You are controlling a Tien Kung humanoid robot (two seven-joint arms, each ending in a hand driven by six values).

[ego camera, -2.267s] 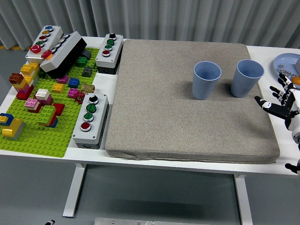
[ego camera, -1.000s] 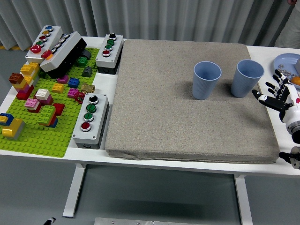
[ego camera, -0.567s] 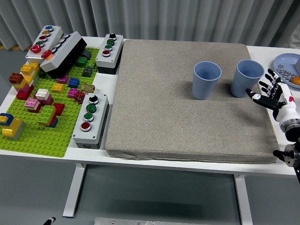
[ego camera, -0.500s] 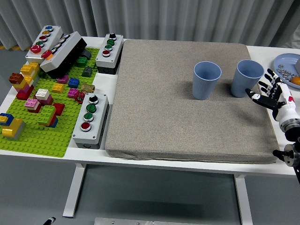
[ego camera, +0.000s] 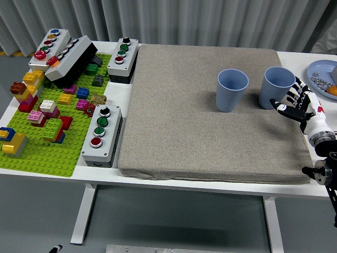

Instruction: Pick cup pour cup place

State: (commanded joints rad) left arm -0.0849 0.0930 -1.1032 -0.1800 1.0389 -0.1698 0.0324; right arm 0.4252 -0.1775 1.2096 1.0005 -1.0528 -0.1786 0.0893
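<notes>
Head view, single frame inspected. My right hand [ego camera: 299,106] enters from the right edge at mid-height, fingers spread apart and holding nothing. Its fingertips [ego camera: 291,98] lie just beside the lower right wall of the right blue cup [ego camera: 277,87]; I cannot tell whether they touch it. My thumb points left, in front of that cup's lower wall. My left hand does not appear.

The right blue cup stands upright in the upper right of the frame, on the grey mat [ego camera: 210,116]. The left blue cup [ego camera: 232,90] stands upright just to its left, near but apart from it. I cannot tell whether either cup holds anything.

The grey mat covers the centre and right of the white table [ego camera: 174,184]. At the far right edge, upper part of the frame, a blue plate [ego camera: 320,68] sits partly cut off, carrying small metallic items and something orange; both are too small to identify.

Left third of the frame: a green building-brick baseplate [ego camera: 39,158] with assorted coloured bricks scattered on it. A grey button box [ego camera: 101,134] lies between the baseplate and the mat, lower left of centre. A second button box [ego camera: 123,59] sits at the mat's upper left corner. Two more control boxes [ego camera: 63,52] rest at the upper left, one tilted against the other.
</notes>
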